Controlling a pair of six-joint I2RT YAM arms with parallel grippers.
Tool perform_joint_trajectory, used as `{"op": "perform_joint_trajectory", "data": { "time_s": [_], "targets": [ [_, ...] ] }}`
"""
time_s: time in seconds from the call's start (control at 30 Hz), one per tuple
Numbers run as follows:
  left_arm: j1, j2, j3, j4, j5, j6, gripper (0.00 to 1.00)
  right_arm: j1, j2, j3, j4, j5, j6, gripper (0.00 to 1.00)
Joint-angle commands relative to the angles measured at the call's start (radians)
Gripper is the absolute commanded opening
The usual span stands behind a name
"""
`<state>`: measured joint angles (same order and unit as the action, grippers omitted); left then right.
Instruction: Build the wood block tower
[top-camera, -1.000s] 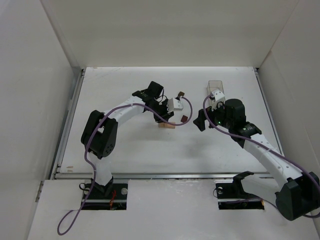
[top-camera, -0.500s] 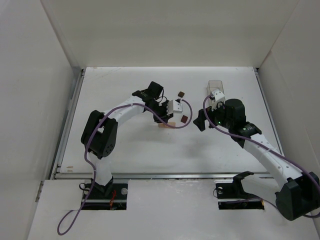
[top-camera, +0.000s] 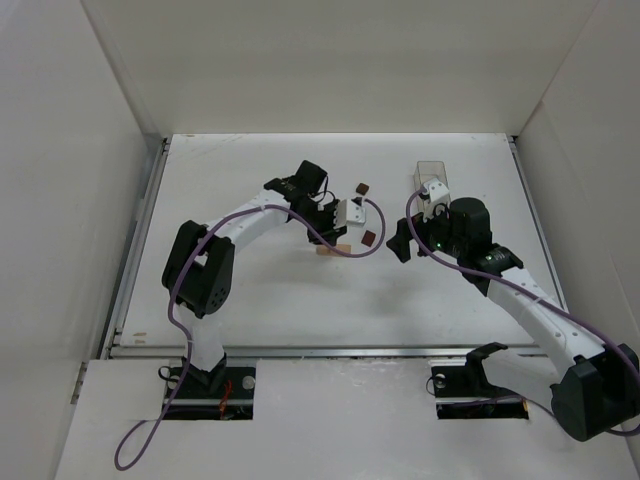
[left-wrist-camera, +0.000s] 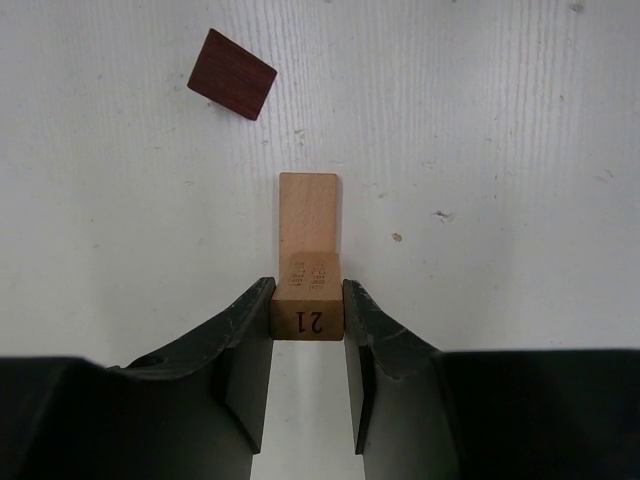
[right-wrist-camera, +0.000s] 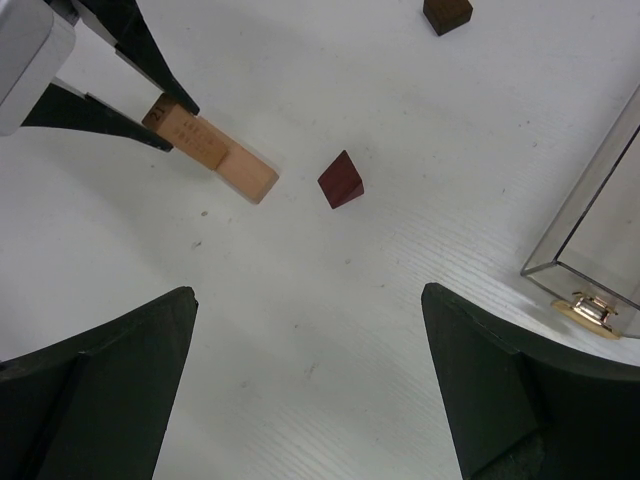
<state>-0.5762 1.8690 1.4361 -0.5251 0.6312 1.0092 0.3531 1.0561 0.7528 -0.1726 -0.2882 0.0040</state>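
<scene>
Left tool (left-wrist-camera: 308, 300) pinches the tan post (left-wrist-camera: 308, 220) snugly; I'd stand it square on the surface (left-wrist-camera: 500, 150) before letting go. Right tool (right-wrist-camera: 310, 380) gapes empty.

A light tan block (left-wrist-camera: 308, 250), stamped "21" on one end, hangs tilted near the middle of the desk (top-camera: 250, 300), and the left claw (left-wrist-camera: 308, 305) pinches it at that end. One dark reddish-brown cube (right-wrist-camera: 341, 180) lies just beside it toward the right edge. A second cube (top-camera: 362, 187) lies nearer the far edge.
</scene>
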Motion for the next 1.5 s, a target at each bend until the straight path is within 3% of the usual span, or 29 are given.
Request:
{"op": "perform_joint_trajectory", "data": {
  "time_s": [0.0,1.47],
  "targets": [
    [-0.005,-0.013,0.063,-0.016,0.045,0.016,0.08,-0.006,0.001,0.037,0.021,-0.012,-0.009,1.00],
    [-0.005,-0.004,-0.005,0.022,0.018,-0.008,0.10,-0.006,0.001,0.037,0.012,-0.012,-0.018,1.00]
  ]
}}
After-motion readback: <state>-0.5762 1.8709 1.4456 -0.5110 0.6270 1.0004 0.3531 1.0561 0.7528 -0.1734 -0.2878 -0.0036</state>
